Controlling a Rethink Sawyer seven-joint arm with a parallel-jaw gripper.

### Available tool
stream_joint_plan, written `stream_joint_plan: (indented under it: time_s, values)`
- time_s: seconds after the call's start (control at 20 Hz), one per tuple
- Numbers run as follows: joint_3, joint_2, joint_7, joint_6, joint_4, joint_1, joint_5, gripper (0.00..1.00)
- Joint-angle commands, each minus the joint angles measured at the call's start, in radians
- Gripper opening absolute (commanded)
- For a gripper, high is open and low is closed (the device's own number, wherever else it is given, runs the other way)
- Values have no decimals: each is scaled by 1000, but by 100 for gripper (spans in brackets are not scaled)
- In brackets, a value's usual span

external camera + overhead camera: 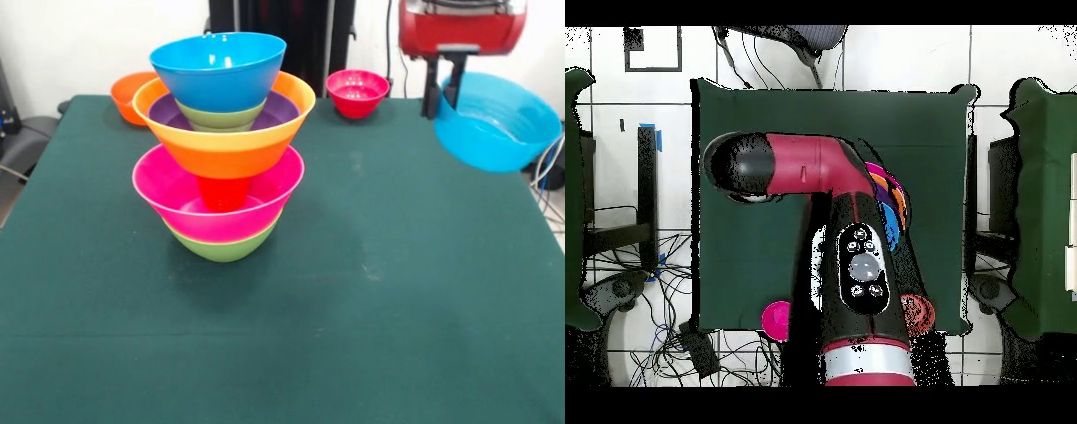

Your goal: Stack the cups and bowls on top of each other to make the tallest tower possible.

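The tower [222, 146] stands left of centre on the green table [397, 291]. From the bottom it is a green bowl [222, 247], a pink bowl [177, 190], the red cup [222, 192], a wide orange bowl [229, 150], a purple bowl [278, 110], a green bowl [221, 117] and a blue bowl [216, 75] on top. My gripper [442, 108] is at the far right, above the table, shut on the rim of a large blue bowl [499, 124] that hangs tilted. In the overhead view the arm [855, 250] hides the gripper and most of the tower [893, 200].
A small red-pink bowl [357, 93] sits at the table's far edge, right of the tower, and shows in the overhead view [777, 320]. A small orange bowl [131, 95] sits at the far left behind the tower, and shows in the overhead view [917, 312]. Cables hang past the right edge.
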Motion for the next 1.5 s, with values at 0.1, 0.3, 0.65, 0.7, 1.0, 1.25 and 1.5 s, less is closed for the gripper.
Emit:
stream_joint_plan:
  time_s: [0.1, 0.3, 0.65, 0.7, 1.0, 1.25, 1.5]
  values:
    - [193, -78, -227, 297, -9, -30, -3, 0]
    - [219, -103, -160, 333, 7, -38, 42, 0]
    - [231, -127, -113, 386, -14, -29, 37, 0]
    - [237, -131, -119, 386, -10, -34, 36, 0]
    - [267, -127, -211, 414, -19, -113, 8, 0]
    - [308, -134, -259, 476, -53, -174, -7, 0]
    - [361, -128, -299, 530, -114, -224, -35, 0]
